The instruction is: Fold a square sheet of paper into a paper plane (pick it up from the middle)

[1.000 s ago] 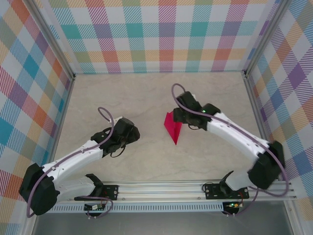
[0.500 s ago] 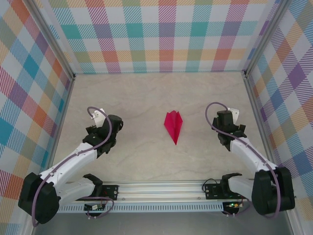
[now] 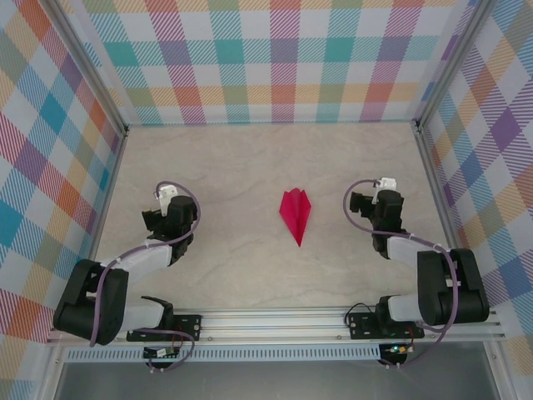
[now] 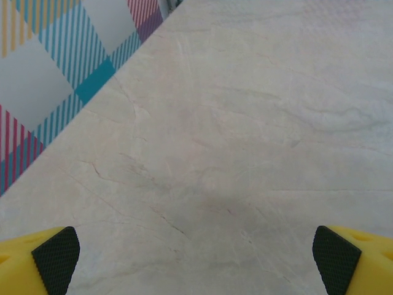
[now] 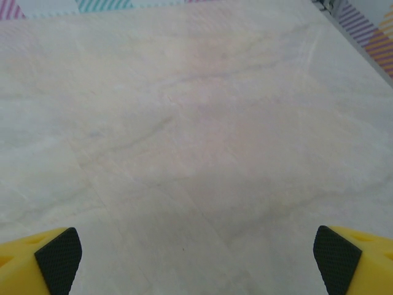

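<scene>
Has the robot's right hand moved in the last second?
Yes. The right hand has drawn away from the pink paper plane, toward the right wall, and stands open.

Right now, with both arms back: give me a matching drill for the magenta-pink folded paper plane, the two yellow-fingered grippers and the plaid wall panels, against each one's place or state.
Things:
1. magenta-pink folded paper plane
2. left gripper
3. right gripper
4. plaid wall panels

Place or state:
A. open, right side of the table
B. stand around the table on three sides
C. lies free mid-table, nose toward the near edge
D. open, left side of the table

Pairs: 1-C, 2-D, 3-A, 4-B
</scene>
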### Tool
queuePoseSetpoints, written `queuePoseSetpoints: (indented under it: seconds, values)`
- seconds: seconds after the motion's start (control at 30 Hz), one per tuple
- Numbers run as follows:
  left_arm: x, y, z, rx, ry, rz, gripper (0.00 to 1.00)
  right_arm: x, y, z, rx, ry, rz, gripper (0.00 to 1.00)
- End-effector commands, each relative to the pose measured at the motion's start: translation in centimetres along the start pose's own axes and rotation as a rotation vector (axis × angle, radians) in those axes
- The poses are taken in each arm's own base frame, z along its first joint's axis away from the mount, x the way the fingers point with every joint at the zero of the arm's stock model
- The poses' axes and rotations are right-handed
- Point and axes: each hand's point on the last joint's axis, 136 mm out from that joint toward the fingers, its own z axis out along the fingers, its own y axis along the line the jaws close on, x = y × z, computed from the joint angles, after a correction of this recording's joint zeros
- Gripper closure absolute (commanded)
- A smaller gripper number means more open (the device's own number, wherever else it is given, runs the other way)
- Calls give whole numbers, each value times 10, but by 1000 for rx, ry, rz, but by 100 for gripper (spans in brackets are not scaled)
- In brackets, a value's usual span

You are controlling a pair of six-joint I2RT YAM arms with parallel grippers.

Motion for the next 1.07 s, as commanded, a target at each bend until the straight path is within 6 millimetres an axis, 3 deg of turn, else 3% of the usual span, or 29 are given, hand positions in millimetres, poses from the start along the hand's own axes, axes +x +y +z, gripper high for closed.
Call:
queuePoseSetpoints:
  seconds: [0.0,0.13,0.3,1.03]
  values:
    - [-21,-10,16,92,-90,-63,0,-16,17,-3,-136,-150,-27,0]
    - [-22,-19,29,178,-115,-84,0,-3,33,14,-217,-83,-73,0]
    - [-2,-50,42,333,-69,-28,0,-3,25,22,-198,-51,-31,0]
    - [-1,-46,42,344,-72,-43,0,-4,27,22,-209,-45,-36,0]
